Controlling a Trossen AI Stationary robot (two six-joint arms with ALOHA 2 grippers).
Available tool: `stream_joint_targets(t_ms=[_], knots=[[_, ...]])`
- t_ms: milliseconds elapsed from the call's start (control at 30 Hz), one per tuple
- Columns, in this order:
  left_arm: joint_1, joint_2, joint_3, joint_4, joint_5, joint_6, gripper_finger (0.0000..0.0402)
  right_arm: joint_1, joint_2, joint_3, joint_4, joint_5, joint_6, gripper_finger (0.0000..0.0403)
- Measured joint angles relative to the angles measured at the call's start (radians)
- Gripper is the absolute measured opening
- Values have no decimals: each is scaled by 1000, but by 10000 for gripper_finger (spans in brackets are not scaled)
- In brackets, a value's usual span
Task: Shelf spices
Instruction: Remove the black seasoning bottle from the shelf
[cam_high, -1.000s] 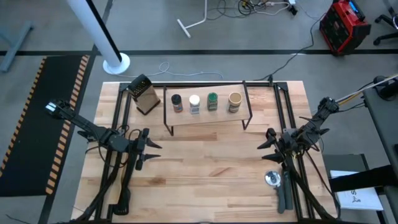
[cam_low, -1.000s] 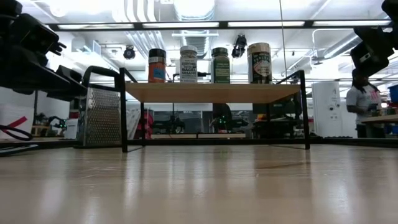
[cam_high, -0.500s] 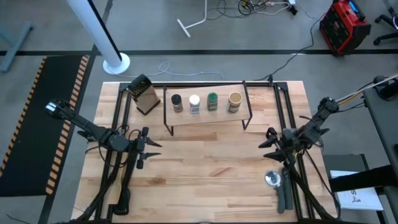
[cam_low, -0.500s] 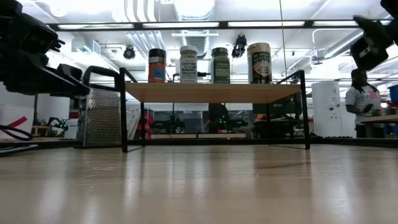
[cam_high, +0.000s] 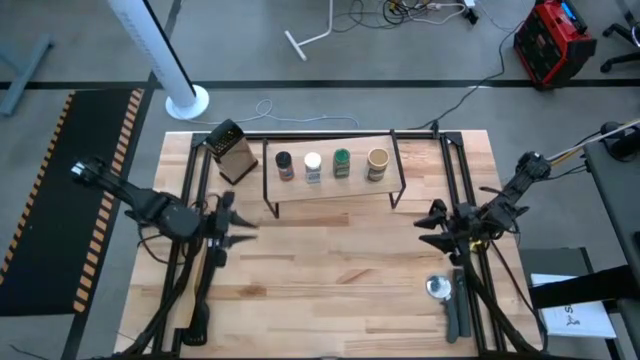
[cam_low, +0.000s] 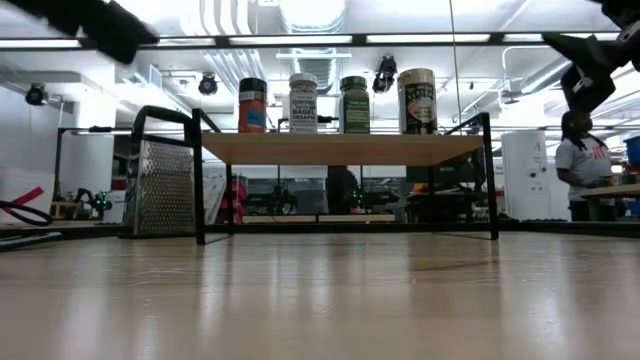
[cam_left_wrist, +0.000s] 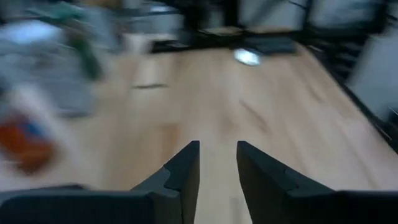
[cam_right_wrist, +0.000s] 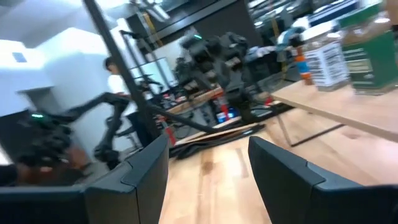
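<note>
I see all four spices (cam_high: 329, 165) upright in a row along the shelf (cam_high: 330, 185) top, well apart from both claws. Left claw (cam_high: 232, 228) and right claw (cam_high: 432, 226), fingers apart w/ nothing held, hover over bench (cam_high: 330, 280).

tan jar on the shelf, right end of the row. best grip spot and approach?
Grip the tan jar across its round body, just below the lid. It stands upright on the shelf, last in the row, with the green-lidded jar close on one side only. I'd bring the right end effector from above or the front, fingers astride it front to back, clear of that neighbour.
</note>
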Motion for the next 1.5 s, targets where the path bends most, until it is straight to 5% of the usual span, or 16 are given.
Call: stream_joint_targets(t_ms=[200, 500, 733, 1100, 1500], knots=[[22, 119, 303, -302, -207, -96, 100, 0, 217, 85, 15, 11, 16, 199], [187, 298, 551, -504, -198, -93, 166, -2, 657, 394, 13, 54, -39, 199], [404, 415, 627, -566, -24, -26, 250, -40, 883, 562, 13, 75, 14, 199], [677, 515, 683, -620, 197, 2, 339, -52, 1009, 634, 11, 1, 20, 199], [745, 671, 687, -563, 268, 100, 373, -52, 1001, 632, 13, -21, 12, 199]])
